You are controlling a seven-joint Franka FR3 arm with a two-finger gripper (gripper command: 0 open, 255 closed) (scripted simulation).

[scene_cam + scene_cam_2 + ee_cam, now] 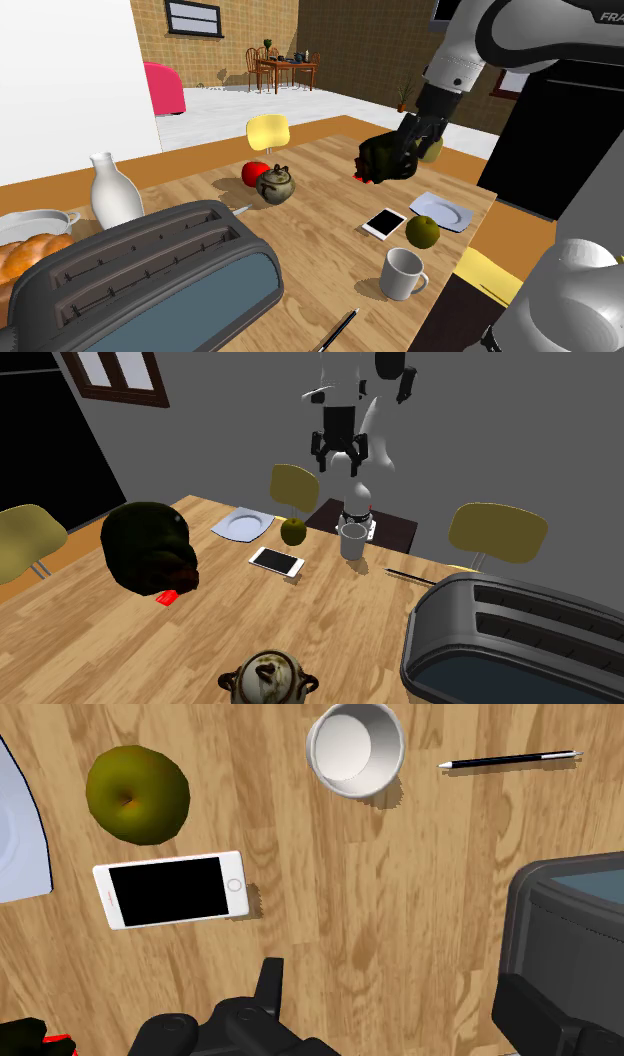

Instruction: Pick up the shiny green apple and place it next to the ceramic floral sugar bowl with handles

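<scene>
The green apple (422,231) (293,531) (138,792) lies on the wooden table between a white plate (442,211) (15,834) and a white phone (384,222) (172,891). The brownish sugar bowl with handles (275,184) (268,679) stands toward the table's middle, beside a red apple (254,174). My gripper (412,148) (337,454) (395,1004) hangs open and empty well above the table, over the bare wood between the phone and the toaster. In the wrist view the apple lies beyond the phone, off to one side of the fingers.
A white mug (403,274) (355,748) and a pen (510,760) lie near the apple. A big dark toaster (150,280) (570,934), a white bottle (112,190) and a dark green lump (385,160) (148,547) also sit on the table (320,250). Chairs (485,532) stand around it.
</scene>
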